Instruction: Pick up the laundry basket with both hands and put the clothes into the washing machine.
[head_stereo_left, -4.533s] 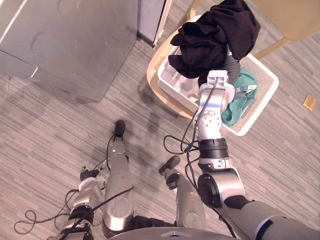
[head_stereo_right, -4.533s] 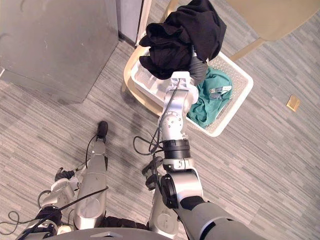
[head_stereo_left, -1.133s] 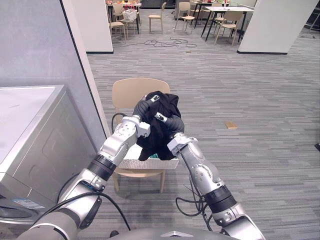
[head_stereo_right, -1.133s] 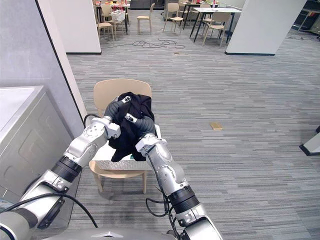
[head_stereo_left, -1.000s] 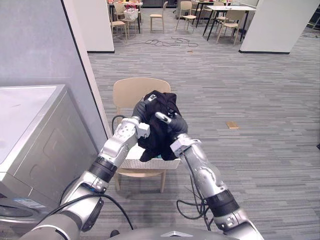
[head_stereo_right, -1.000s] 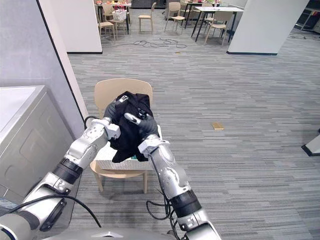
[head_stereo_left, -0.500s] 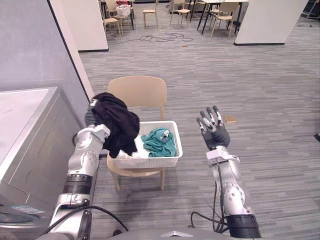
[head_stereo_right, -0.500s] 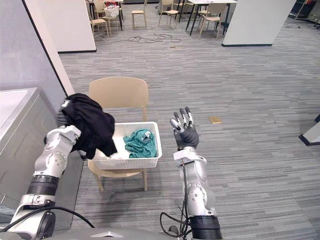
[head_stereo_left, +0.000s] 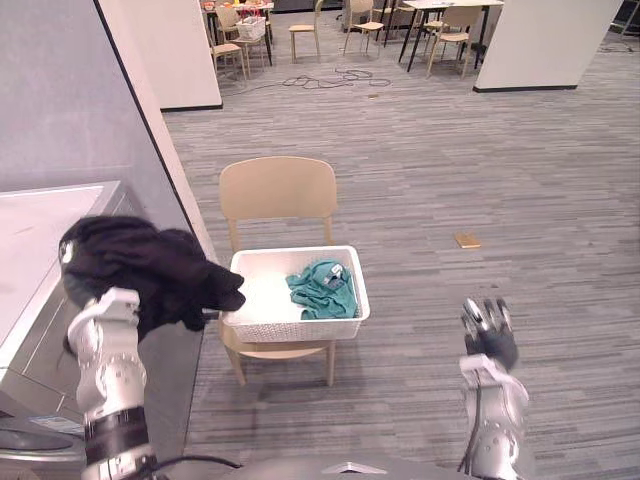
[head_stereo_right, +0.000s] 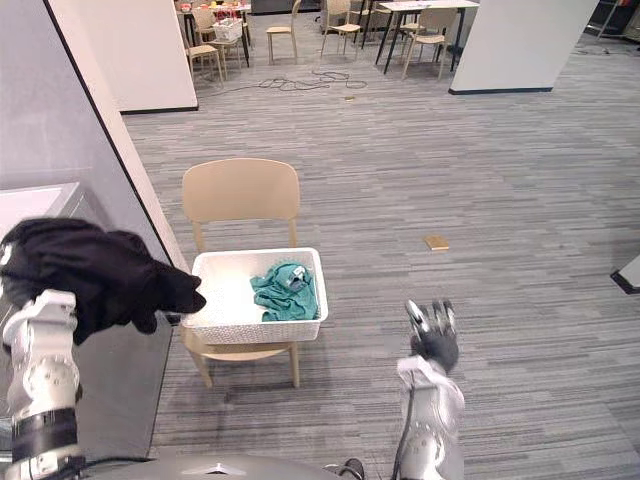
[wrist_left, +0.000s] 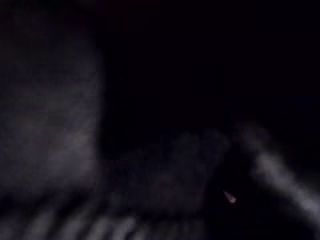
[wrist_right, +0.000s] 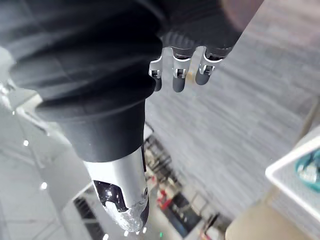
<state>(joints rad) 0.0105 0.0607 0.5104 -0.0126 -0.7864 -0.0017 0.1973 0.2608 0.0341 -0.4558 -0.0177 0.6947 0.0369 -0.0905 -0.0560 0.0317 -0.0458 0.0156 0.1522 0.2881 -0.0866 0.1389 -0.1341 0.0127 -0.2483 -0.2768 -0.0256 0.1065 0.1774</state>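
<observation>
A white laundry basket (head_stereo_left: 300, 322) stands on the seat of a beige chair (head_stereo_left: 276, 190), with a green garment (head_stereo_left: 322, 289) lying inside it. A black garment (head_stereo_left: 140, 268) is bunched over the top of my raised left arm (head_stereo_left: 106, 360), out to the left of the basket and beside the grey washing machine (head_stereo_left: 30, 225). The cloth hides my left hand, and dark cloth (wrist_left: 150, 125) covers the left wrist view. My right hand (head_stereo_left: 488, 336) is low on the right, well away from the basket, fingers (wrist_right: 181, 70) straight and holding nothing.
A grey partition wall (head_stereo_left: 70, 90) rises behind the washing machine on the left. A small tan object (head_stereo_left: 467, 240) lies on the grey plank floor to the right of the chair. Tables and chairs (head_stereo_left: 440, 20) and a white column (head_stereo_left: 545, 40) stand far back.
My left arm has swung the black garment further left, off the basket and up beside the washing machine. My right hand has dropped lower and to the right, still open.
</observation>
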